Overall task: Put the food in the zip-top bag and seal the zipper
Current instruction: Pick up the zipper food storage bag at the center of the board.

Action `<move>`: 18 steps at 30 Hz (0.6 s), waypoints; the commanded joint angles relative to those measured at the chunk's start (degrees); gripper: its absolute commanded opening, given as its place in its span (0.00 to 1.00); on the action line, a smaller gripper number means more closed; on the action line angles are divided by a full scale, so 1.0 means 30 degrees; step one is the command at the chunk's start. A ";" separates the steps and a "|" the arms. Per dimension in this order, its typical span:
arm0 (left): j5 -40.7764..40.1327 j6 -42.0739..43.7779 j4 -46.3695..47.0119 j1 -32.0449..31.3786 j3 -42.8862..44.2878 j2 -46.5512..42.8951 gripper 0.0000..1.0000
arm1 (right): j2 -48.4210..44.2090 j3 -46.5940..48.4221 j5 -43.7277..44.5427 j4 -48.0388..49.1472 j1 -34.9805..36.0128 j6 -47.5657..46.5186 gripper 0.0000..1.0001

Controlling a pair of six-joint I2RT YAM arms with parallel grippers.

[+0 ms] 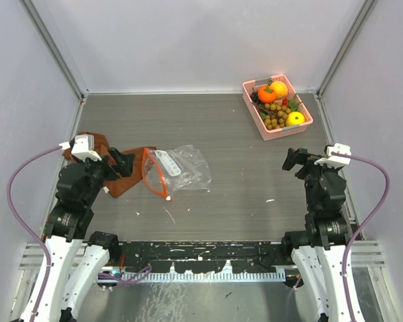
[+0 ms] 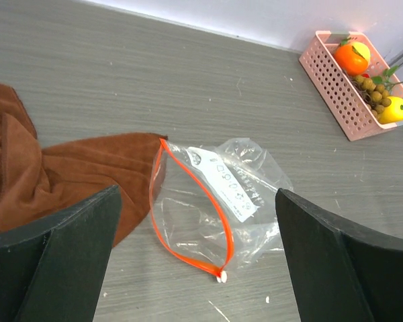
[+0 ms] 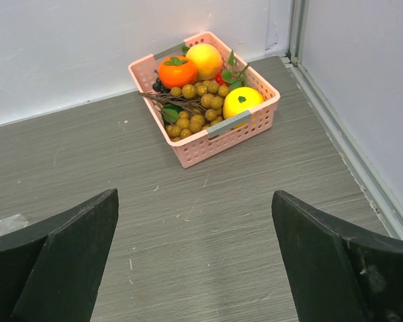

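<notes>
Toy fruit (image 1: pixel 277 100): kept in pink basket (image 1: pixel 287 131), far right, straight beyond right gripper (image 1: pixel 294 159), the nearer arm. Zip-top bag (image 1: pixel 181 168): laid just right of left gripper (image 1: pixel 123 164); zipper (image 1: pixel 151 176) run near-far, seemingly unsealed. Both jaws are spread wide; nothing is held.

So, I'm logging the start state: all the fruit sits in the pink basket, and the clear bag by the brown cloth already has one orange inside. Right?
No. The left wrist view shows the clear bag empty, only a white label showing through it. The rest stands: all the fruit sits in the pink basket, and the bag lies by the brown cloth.
</notes>
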 commanded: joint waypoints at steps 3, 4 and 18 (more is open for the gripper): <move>0.0547 -0.2839 -0.1847 -0.0288 0.1373 0.1304 0.98 | 0.0518 0.0923 -0.0787 0.0979 -0.0030 0.0228 1.00; 0.0724 -0.3284 -0.1984 -0.0318 0.1282 0.1508 0.98 | 0.0580 0.0928 -0.0856 0.0956 -0.0031 0.0239 1.00; 0.4287 -0.9589 0.3732 -0.0717 -0.2738 0.4892 0.89 | 0.0684 0.0595 -0.2228 0.1262 -0.0055 0.0815 1.00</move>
